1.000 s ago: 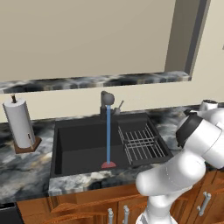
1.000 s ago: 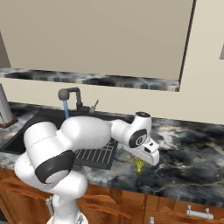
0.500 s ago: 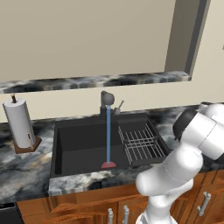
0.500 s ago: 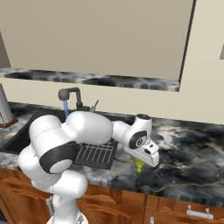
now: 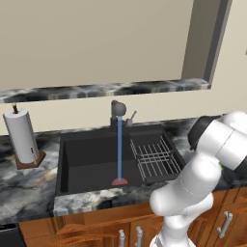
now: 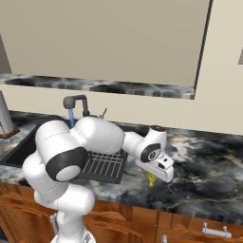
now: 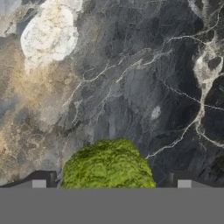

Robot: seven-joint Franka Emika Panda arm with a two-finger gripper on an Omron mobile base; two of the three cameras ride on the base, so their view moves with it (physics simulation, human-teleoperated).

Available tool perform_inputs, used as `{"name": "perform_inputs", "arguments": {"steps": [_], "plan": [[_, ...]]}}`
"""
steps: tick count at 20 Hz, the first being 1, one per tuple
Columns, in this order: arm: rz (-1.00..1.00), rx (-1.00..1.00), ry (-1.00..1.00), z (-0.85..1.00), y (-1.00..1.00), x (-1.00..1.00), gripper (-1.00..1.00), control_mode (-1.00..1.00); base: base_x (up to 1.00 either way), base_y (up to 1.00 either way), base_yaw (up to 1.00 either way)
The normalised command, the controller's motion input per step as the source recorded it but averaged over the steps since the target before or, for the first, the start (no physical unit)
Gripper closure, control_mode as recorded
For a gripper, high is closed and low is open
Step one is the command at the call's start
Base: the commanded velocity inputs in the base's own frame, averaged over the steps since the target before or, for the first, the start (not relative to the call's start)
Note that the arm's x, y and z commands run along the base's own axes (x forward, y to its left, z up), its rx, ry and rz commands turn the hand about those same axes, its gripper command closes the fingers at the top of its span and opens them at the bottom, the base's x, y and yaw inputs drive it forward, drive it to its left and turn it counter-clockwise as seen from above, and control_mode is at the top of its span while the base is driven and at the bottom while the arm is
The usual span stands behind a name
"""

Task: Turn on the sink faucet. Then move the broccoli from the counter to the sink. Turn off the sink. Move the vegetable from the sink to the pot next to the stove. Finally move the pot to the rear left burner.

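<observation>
Water point(image 5: 119, 149) falls in a thin blue column from the faucet point(image 5: 117, 110) at the centre of the left base view, landing on the floor of the dark sink point(image 5: 91, 161). The faucet's small lever point(image 5: 130, 118) stands just to its right. A wire dish rack point(image 5: 153, 157) sits in the right part of the basin. A paper towel roll point(image 5: 21, 136) stands upright on a wooden holder at the left edge of that frame, on the marble desk point(image 5: 29, 188).

In the right base view the arm reaches from the lower left toward the middle of the frame, and the end effector point(image 6: 153, 178) points down at the desk to the right of the sink. The broccoli point(image 6: 151, 179) shows as a small green-yellow tuft directly under the white hand, low centre of the frame, on the dark marble and well apart from the basin.

In the hand view the broccoli point(image 7: 108, 164) fills the lower centre as a rounded green head, and the two dark fingertips point(image 7: 40, 181) rise at the bottom edge, one to each side of it. The jaws stand wide open, with a visible gap between each tip and the floret, so nothing is gripped. Grey veined marble with a pale tan patch spreads across the upper left of that frame.
</observation>
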Motion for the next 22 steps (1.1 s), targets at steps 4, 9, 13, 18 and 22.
{"name": "perform_inputs", "arguments": {"steps": [4,9,13,18,22], "plan": [[0.00,0.01,0.00,-0.17,0.00,0.00,1.00,-1.00,0.00,0.00,0.00],[0.00,0.00,0.00,-0.12,0.04,0.00,1.00,-1.00,0.00,0.00,0.00],[-0.02,0.01,0.00,0.00,0.18,0.00,1.00,-1.00,0.00,0.00,0.00],[-0.05,0.01,0.00,0.05,0.30,-0.03,1.00,-1.00,0.00,0.00,0.00],[-0.02,0.00,0.00,0.26,0.47,-0.05,1.00,-1.00,0.00,0.00,0.00]]}}
